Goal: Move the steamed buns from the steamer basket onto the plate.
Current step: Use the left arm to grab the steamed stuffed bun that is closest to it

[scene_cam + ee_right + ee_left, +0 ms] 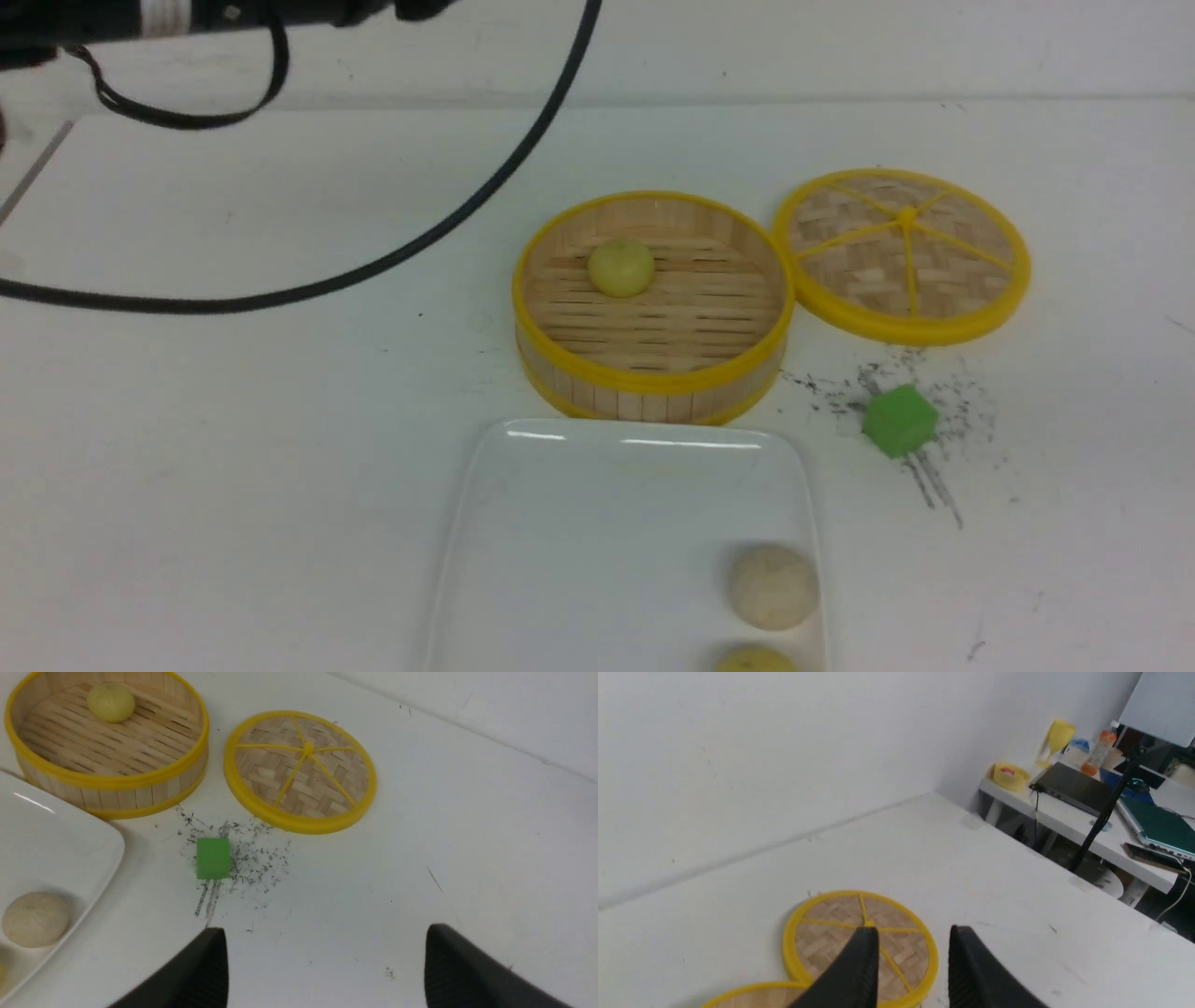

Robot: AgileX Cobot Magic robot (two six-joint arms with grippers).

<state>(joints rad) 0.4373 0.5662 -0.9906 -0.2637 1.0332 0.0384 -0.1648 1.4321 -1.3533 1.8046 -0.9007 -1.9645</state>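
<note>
One pale yellow bun in the steamer basket, by its far left wall, well apart from the right gripper and outside the left wrist view. Off-white bun and second yellow bun on the plate's right side. Left gripper parted partway, empty, woven lid beyond its tips. Right gripper spread wide, empty, high above the table.

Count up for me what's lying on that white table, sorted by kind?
Steamer basket: 1
Plate: 1
Woven lid: 1
Green cube: 1
Steamed buns: 3, yellow bun in the basket, beige bun and second yellow bun on the plate
Total: 7
</note>
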